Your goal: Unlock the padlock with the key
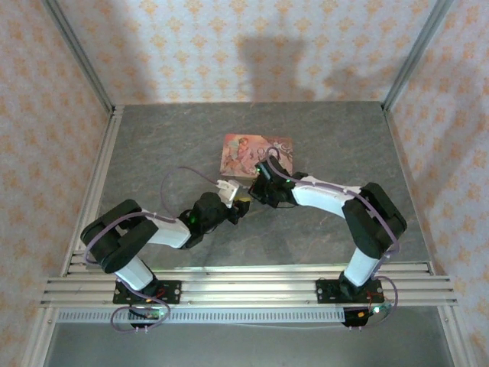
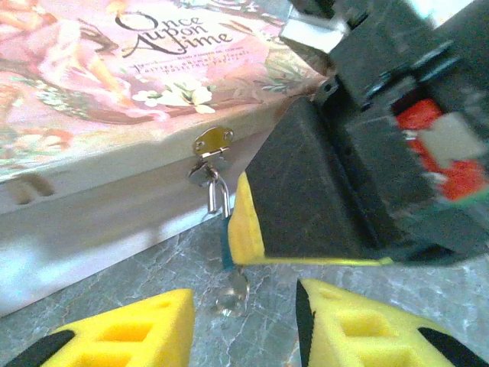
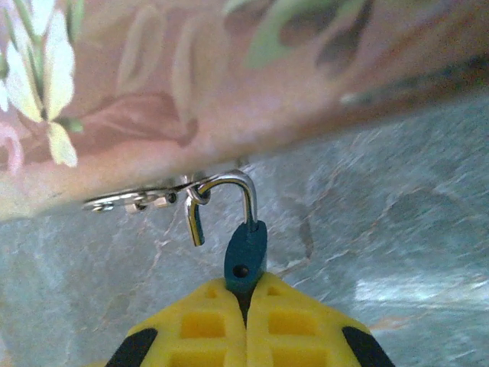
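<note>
Showing: one padlock (image 3: 246, 256), one key (image 2: 233, 294).

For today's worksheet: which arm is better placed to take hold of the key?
Left. The left gripper is open with the key just ahead; the right gripper is shut on the padlock.
</note>
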Robot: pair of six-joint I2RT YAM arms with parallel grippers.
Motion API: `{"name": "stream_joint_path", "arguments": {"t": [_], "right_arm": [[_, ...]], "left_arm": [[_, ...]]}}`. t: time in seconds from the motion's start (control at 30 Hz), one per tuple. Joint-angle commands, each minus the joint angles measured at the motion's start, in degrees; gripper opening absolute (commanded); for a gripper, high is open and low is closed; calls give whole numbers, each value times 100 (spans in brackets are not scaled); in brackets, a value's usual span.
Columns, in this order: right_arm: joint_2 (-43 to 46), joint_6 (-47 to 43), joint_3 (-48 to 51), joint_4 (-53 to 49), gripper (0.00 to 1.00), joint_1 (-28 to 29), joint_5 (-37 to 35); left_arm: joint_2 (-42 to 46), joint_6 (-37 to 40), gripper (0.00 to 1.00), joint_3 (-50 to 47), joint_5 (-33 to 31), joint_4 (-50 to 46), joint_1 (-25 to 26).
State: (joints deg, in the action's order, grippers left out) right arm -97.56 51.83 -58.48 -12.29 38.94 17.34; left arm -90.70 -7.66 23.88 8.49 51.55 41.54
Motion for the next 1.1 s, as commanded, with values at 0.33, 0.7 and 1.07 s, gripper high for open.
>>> {"name": "stream_joint_path", "arguments": {"t": [0.33, 0.7, 1.07], "right_arm": [[155, -1257, -122, -316, 0, -854, 361], [-57, -846, -90, 87, 0, -1020, 643], [448, 635, 557, 1493, 0, -1029, 16]], "left_arm": [[1177, -280, 40, -472, -763, -921, 3], [1836, -692, 40, -280, -1297, -1987, -58], [2114, -768, 41, -352, -1293, -2120, -76]]}}
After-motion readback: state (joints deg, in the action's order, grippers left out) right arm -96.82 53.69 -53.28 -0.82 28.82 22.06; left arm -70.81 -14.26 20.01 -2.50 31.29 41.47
